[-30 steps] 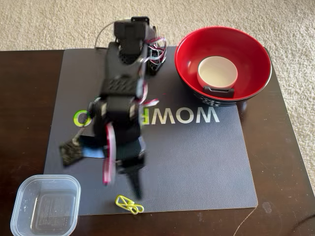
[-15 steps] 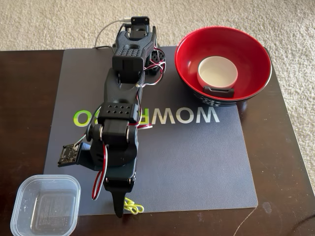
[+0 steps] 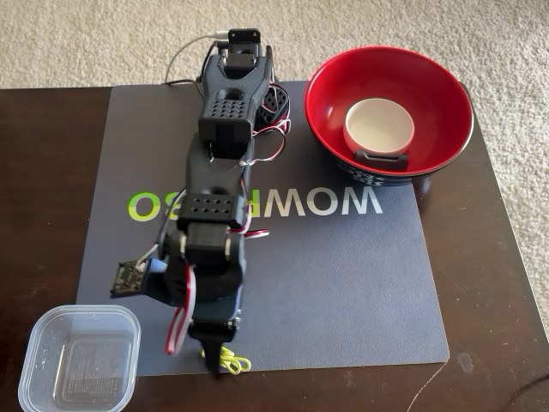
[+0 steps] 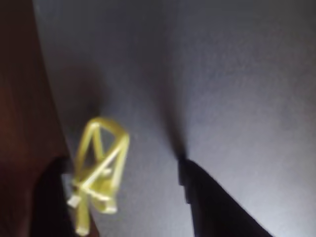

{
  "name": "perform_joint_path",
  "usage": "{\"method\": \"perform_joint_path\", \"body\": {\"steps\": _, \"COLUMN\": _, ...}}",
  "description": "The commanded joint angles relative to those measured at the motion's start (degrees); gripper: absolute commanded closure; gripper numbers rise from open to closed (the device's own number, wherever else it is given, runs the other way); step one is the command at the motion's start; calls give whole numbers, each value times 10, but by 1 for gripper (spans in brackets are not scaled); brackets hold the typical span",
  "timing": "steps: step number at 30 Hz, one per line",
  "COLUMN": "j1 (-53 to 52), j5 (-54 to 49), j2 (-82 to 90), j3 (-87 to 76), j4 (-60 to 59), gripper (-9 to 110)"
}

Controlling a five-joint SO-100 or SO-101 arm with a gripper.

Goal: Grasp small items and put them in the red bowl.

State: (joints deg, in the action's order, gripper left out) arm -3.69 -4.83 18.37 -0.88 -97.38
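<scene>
Fixed view: grey mat (image 3: 343, 283) on the desk (image 3: 51, 172) carries large lettering, seen upside down and partly hidden by the arm (image 3: 219, 197). White letters "WOW" readable, then a green round letter at the left end. Clear container (image 3: 81, 359): faint embossed lines on its base, too small to read. Red bowl (image 3: 446, 94): white outside marks, not legible. Wrist view: no text.

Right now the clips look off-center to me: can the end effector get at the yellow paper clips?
Probably yes. In the wrist view the end effector is open over the mat, nothing blocking, though the yellow paper clips sit beside one finger.
</scene>
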Motion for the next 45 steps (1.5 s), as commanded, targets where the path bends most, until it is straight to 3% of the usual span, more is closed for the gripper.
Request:
{"method": "perform_joint_path", "body": {"steps": 1, "j1": 10, "j5": 22, "j2": 4, "j3": 22, "j4": -3, "gripper": 92}}
{"method": "perform_joint_path", "body": {"steps": 5, "j1": 13, "j5": 47, "j2": 2, "j3": 21, "j4": -3, "gripper": 101}}
{"method": "perform_joint_path", "body": {"steps": 13, "j1": 30, "j5": 106, "j2": 41, "j3": -5, "j4": -6, "gripper": 101}}
{"method": "perform_joint_path", "body": {"steps": 21, "j1": 191, "j5": 373, "j2": 181, "j3": -40, "j4": -7, "gripper": 101}}
{"method": "perform_joint_path", "body": {"steps": 30, "j1": 445, "j5": 685, "j2": 486, "j3": -361, "j4": -7, "gripper": 101}}
{"method": "perform_joint_path", "body": {"steps": 36, "j1": 559, "j5": 781, "j2": 629, "j3": -501, "j4": -7, "gripper": 101}}
{"method": "perform_joint_path", "body": {"steps": 45, "j1": 606, "j5": 875, "j2": 763, "j3": -702, "j4": -7, "gripper": 101}}
